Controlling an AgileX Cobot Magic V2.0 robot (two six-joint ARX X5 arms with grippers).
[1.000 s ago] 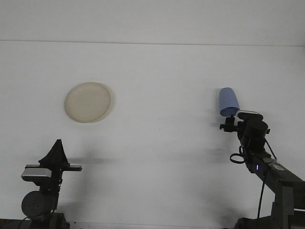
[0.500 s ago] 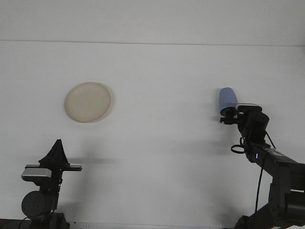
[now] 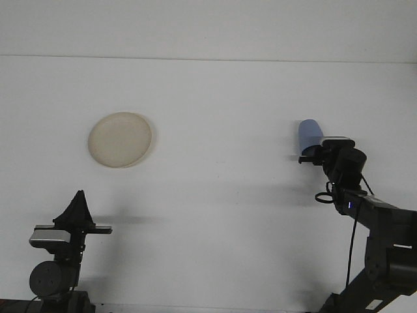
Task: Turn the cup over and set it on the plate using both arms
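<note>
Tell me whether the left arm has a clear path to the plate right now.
Probably yes. The left gripper sits below the plate with only bare table between them.

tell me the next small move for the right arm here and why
Probably lift the right gripper a little, now that it has closed at the blue cup. The cup lies on its side on the table, and the gripper sits right at its lower edge; a grip isn't clear. The plate lies far left, and the left gripper waits parked.
</note>
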